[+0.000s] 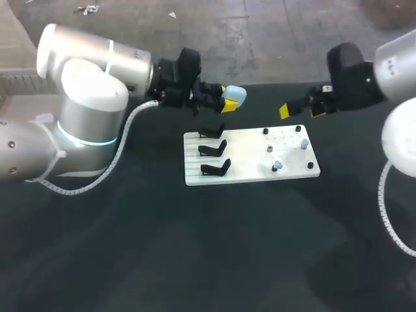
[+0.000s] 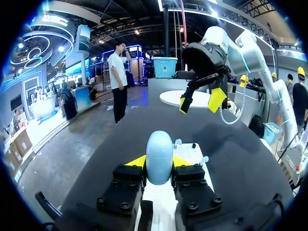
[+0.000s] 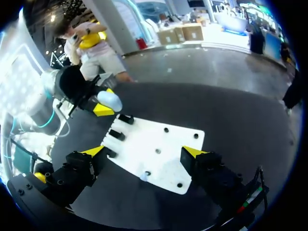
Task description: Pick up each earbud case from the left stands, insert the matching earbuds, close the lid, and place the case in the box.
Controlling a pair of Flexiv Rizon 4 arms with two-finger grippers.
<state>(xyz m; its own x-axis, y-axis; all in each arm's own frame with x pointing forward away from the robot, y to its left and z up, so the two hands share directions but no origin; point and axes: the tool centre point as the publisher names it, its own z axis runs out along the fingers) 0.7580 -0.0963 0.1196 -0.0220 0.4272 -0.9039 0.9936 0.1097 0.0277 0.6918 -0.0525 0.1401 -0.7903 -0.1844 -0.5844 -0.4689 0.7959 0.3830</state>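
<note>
1. left claw: clenched on the pale blue earbud case, a yellow tip pressing each side. It's held in the air, off the table.
2. right claw: released, fingers wide apart, nothing btwn them. It hangs just off the far right corner of the white board and faces the left claw across the board's far edge.
3. Print/labels: any writing on the case or board is too small to tell.
4. Case long axis runs out along the left claw's fingers. Rounded end sticks fwd past the yellow tips, pointing across twd the right claw. Roughly level, not upright.
5. Case position: just beyond the board's far left corner, above and past the farthest stand, not touching the board.
6. Three black stands sit in a row down the board's left part.
7. Small pale blue earbuds stand on the board's right part, one near the far right corner, one nearer the front edge, w/ a grey bit left of them.
8. Black pegs stand around the board's right part.
</note>
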